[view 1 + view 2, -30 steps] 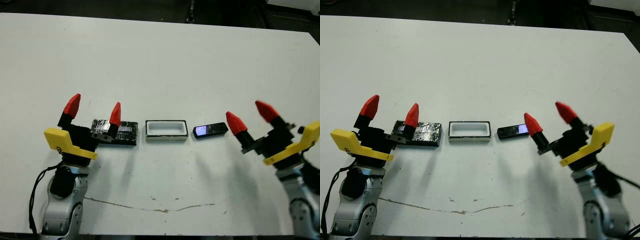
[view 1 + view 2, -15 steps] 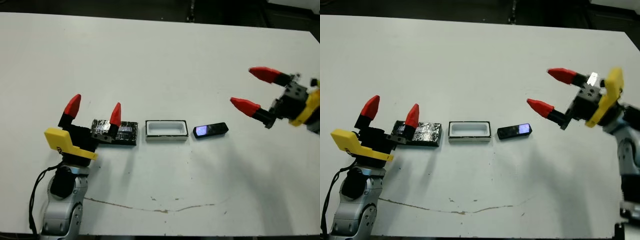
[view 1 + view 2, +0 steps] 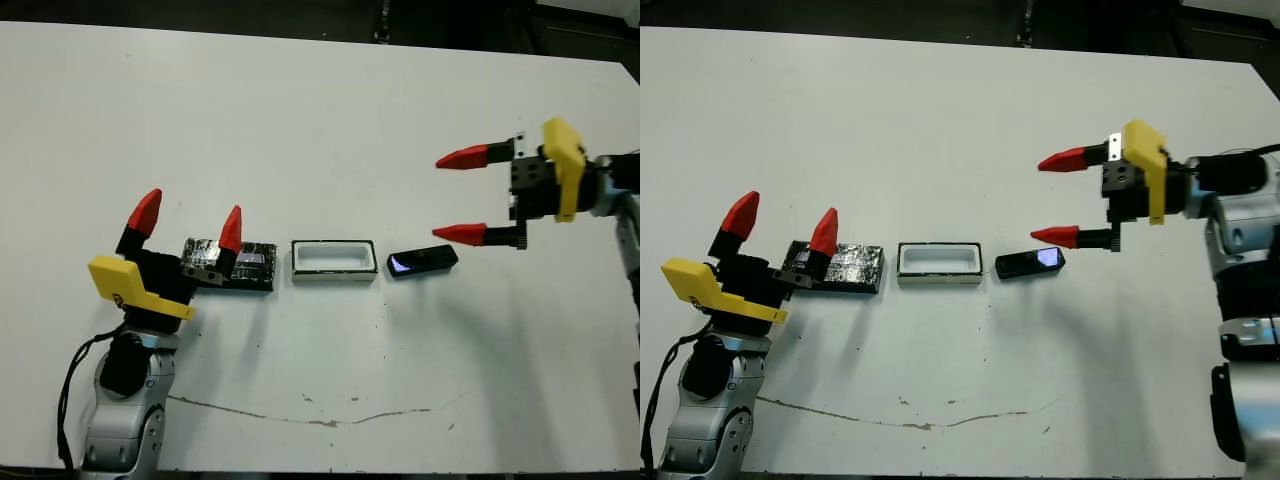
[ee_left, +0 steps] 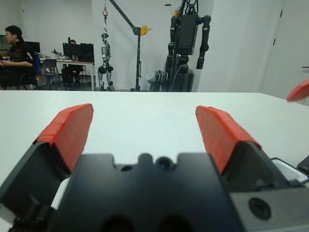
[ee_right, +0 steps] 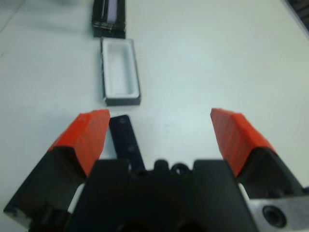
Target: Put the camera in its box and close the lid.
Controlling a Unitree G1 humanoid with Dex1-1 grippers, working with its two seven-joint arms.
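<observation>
Slim black bar-shaped camera [image 3: 423, 262] lies at 3 o'clock of white shallow box [image 3: 333, 260]; your right gripper [image 3: 462, 196] spread wide, empty, fingers aligned to straddle it.

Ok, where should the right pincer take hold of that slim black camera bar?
Across the middle of the slim black camera bar, pinching its two long edges from above. It lies flat and narrow on the table, and the open right pincer easily spans its width.

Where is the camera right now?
In the head views, the camera lies flat on the white table, just right of the open box, with the right gripper open near its right end.
</observation>
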